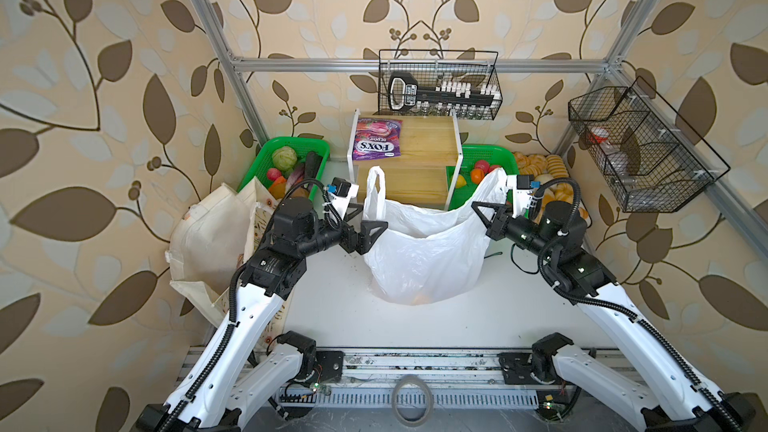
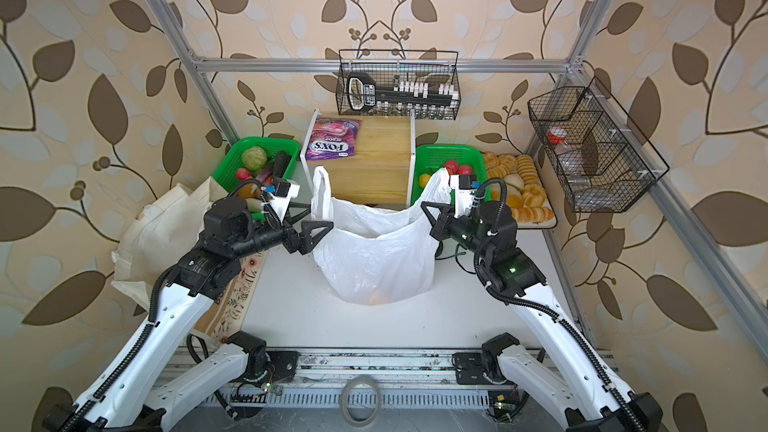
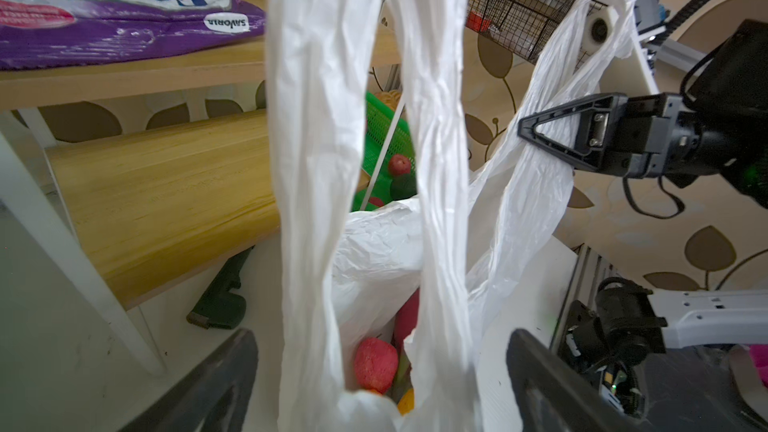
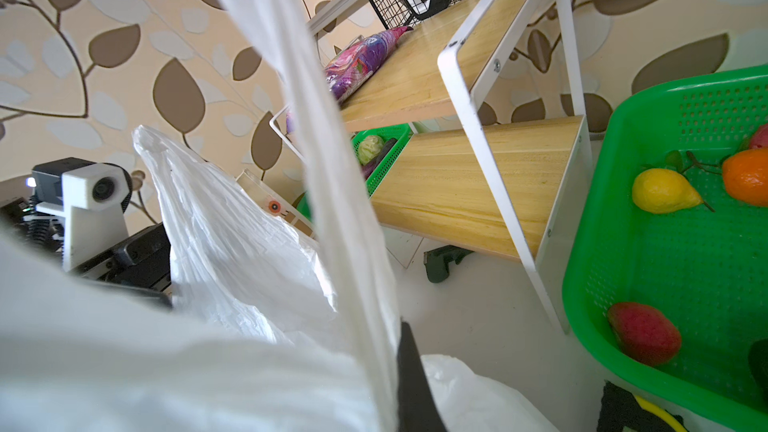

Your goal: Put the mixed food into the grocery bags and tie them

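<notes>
pinching the crinkly plastic bag (image 1: 424,259) loop, right gripper (image 1: 478,207) clamped; left gripper (image 1: 373,216) apart, seemingly astride another.

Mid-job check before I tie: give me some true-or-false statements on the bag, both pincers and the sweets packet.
1. The right pincer is shut on one handle of the plastic bag. True.
2. The left pincer grips the other handle. False: its jaws stand open, with that loop between them.
3. The Fox's packet is inside the plastic bag. False: it lies on top of the wooden rack.
4. A red toy fruit lies in the plastic bag. True, per the left wrist view.
</notes>
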Robot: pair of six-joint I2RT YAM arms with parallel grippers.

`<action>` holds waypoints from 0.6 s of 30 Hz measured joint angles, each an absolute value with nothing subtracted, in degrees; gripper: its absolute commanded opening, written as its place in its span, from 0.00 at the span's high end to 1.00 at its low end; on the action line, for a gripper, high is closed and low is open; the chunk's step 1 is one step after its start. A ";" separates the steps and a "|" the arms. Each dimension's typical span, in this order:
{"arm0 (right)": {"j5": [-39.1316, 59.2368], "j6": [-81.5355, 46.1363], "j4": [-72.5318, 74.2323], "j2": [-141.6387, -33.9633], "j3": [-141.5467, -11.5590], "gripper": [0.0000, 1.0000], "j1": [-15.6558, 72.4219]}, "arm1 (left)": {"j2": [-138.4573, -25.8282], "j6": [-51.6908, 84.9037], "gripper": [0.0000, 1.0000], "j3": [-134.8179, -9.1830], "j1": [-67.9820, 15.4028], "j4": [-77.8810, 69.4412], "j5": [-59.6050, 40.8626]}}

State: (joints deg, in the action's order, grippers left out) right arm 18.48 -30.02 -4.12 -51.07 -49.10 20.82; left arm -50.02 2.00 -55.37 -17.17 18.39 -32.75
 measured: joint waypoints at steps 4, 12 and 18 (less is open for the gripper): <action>19.51 -30.30 -4.12 -51.22 -49.10 1.00 20.82 | -52.38 2.52 0.48 -55.77 -17.17 17.56 -33.91; 24.53 -30.92 -5.26 -53.06 -49.43 1.00 20.82 | -53.98 6.26 1.00 -57.69 -17.17 16.16 -34.50; 30.41 -30.81 -10.09 -53.06 -52.53 1.00 20.82 | -51.48 7.38 1.00 -58.57 -17.17 17.93 -34.54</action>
State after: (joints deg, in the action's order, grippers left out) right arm 30.41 -30.81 -10.09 -53.06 -52.53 20.82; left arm -51.48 7.38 -58.57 -17.17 17.93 -34.54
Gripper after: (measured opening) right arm 0.047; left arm 0.046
